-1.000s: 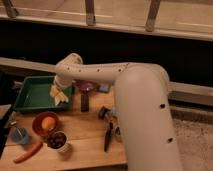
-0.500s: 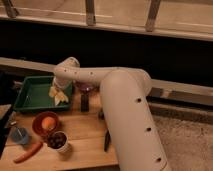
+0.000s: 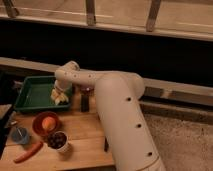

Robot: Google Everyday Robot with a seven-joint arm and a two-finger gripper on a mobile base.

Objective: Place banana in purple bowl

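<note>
nearest to us on the pale wooden desk (image 3: 85, 131) lies a long orange carrot (image 3: 27, 151), tapered and smooth. just beside it stands a white cup (image 3: 58, 142) heaped with dark round fruit. left of these is a small blue cup (image 3: 20, 135). a thin black tool (image 3: 106, 145) lies at the desk's right edge, mostly hidden by the robot's thick white arm (image 3: 122, 120), whose smooth rounded shell fills the right half of the desk and blocks what lies behind it.

a little farther in is the orange-red bowl (image 3: 38, 126), round and shallow, with 1 round orange fruit (image 3: 48, 123) inside.

beyond it, a dark narrow object (image 3: 85, 104) stands close against the arm. left of that is the banana (image 3: 59, 97), pale yellow, with flat splayed lobes pointing down, at the right rim of the green tray (image 3: 32, 92). the end effector (image 3: 61, 90) is directly above the banana, at the tip of the arm's bent wrist. it seems to touch the banana, yet we cannot tell whether it grips it or how wide it stands. the tray is rectangular, with raised walls and a flat floor.

the purple bowl (image 3: 88, 91) shows only as a dark maroon sliver just right of the end effector, tucked between the wrist and the arm's body, apart from the banana.

behind the desk runs a pale ledge (image 3: 175, 86), then a dark wall, and 3 metal posts (image 3: 90, 12) stand along the top.
</note>
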